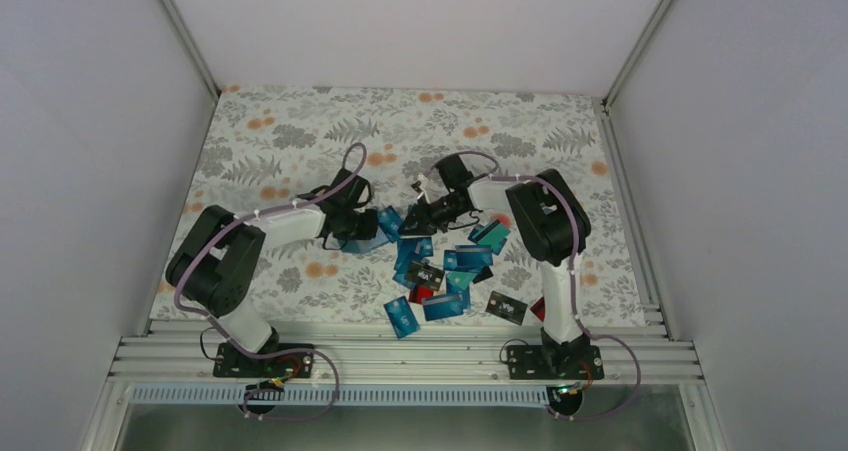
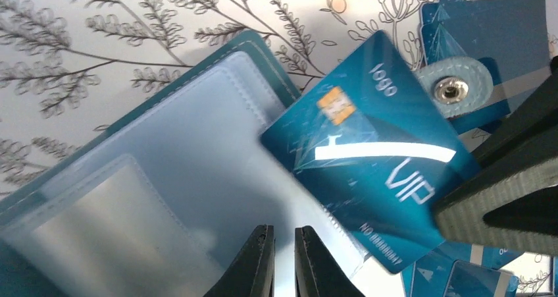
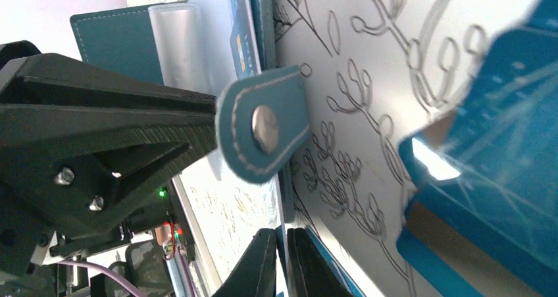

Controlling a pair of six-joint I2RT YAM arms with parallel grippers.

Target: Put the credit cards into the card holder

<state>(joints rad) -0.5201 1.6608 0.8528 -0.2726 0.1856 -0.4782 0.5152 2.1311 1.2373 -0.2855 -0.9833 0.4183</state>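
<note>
Left wrist view: left fingers [image 2: 253,270] are slightly open over the card holder [image 2: 164,152]; right fingers [image 2: 507,198] pinch a credit card [image 2: 368,172] over it.

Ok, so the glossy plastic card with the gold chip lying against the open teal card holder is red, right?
No, it is not red. The glossy plastic card with the gold chip is blue, printed VIP; the left wrist view shows it. It does lie against the open, soft teal card holder.

Bright, even light; glare streaks the blue card [image 2: 368,178]; close parts of wrist views blur.
</note>
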